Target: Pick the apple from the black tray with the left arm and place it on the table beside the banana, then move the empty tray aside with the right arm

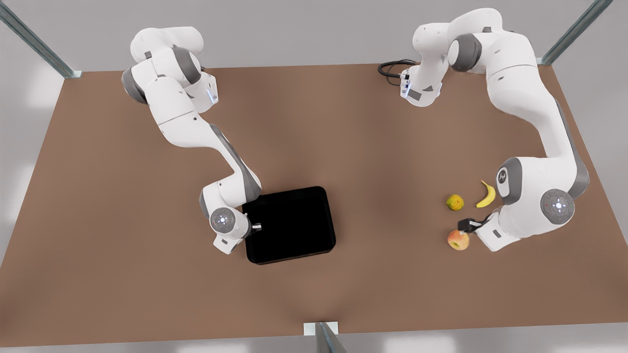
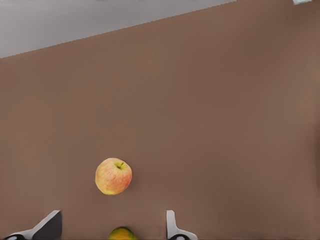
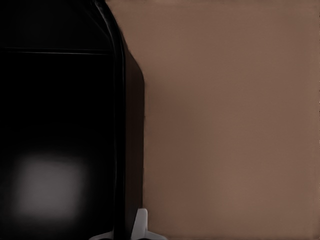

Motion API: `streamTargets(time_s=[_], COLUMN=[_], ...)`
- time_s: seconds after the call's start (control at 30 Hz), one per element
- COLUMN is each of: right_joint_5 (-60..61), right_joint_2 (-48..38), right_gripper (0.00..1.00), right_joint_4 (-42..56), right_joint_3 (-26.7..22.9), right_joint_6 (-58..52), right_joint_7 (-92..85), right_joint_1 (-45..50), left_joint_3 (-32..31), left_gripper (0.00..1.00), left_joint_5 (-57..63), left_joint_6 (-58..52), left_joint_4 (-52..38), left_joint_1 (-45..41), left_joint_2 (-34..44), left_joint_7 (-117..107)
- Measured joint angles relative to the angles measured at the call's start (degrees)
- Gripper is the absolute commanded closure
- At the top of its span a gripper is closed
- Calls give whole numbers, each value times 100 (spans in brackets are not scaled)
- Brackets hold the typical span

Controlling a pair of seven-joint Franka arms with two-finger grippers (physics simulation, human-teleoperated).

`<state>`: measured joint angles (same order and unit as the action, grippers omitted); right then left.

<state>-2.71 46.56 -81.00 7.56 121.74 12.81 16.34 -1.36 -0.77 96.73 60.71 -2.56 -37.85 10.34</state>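
My left pincer (image 1: 467, 226), released, just above apple (image 1: 458, 239) on counter (image 1: 373, 147); right pincer (image 1: 255, 227) grasping black tray (image 1: 290, 224) rim.

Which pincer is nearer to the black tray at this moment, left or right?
The right pincer: it sits at the black tray rim. The left pincer is open, far off by the apple.
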Motion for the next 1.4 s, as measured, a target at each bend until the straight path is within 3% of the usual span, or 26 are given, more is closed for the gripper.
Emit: streamTargets(time_s=[0.2, 0.5, 0.57, 0.67, 0.87, 1.0, 1.13, 1.17, 1.2, 1.23, 1.27, 1.4], right_joint_5=[22, 75, 140, 387, 1011, 1410, 1779, 1836, 1875, 1902, 1922, 1914], right_joint_2=[-172, -782, -927, -1061, -717, -185, 252, 293, 314, 324, 318, -372], right_gripper=[84, 85, 85, 85, 85, 84, 82, 80, 61, 28, 1, 0], right_joint_4=[8, 11, 11, 84, 455, 598, 615, 616, 619, 653, 695, 1306], right_joint_3=[14, -200, -526, -1394, -2865, -3234, -3279, -3278, -3276, -3272, -3274, -3247], right_joint_6=[-97, -691, -883, -1222, -1670, -1589, -1291, -1227, -1172, -1126, -1089, -1487], right_joint_7=[-173, -539, -735, -1218, -2551, -3490, -4295, -4468, -4629, -4772, -4904, -5294], right_joint_1=[-8, -100, -103, -113, -254, -543, -580, -583, -582, -578, -572, -535], left_joint_3=[-5, -9, -11, -11, -13, -14, -13, -14, -9, 0, 7, 10], left_gripper=[0, 0, 0, 0, 0, 0, 0, 0, 0, 0, 0, 0], left_joint_5=[-174, -185, -184, -180, 24, 133, 178, 182, 185, 186, 216, 352], left_joint_6=[-228, -351, -293, -27, 235, 341, 394, 402, 408, 412, 415, 378], left_joint_4=[8, 146, 557, 1223, 1290, 1273, 1278, 1283, 1285, 1283, 1279, 1268], left_joint_1=[-8, -8, -20, -55, -204, -315, -396, -431, -448, -447, -446, -472], left_joint_2=[432, 790, 1195, 1629, 1682, 1627, 1575, 1560, 1552, 1549, 1546, 1561], left_joint_7=[-225, -451, -488, -548, -649, -702, -746, -755, -764, -773, -789, -851])
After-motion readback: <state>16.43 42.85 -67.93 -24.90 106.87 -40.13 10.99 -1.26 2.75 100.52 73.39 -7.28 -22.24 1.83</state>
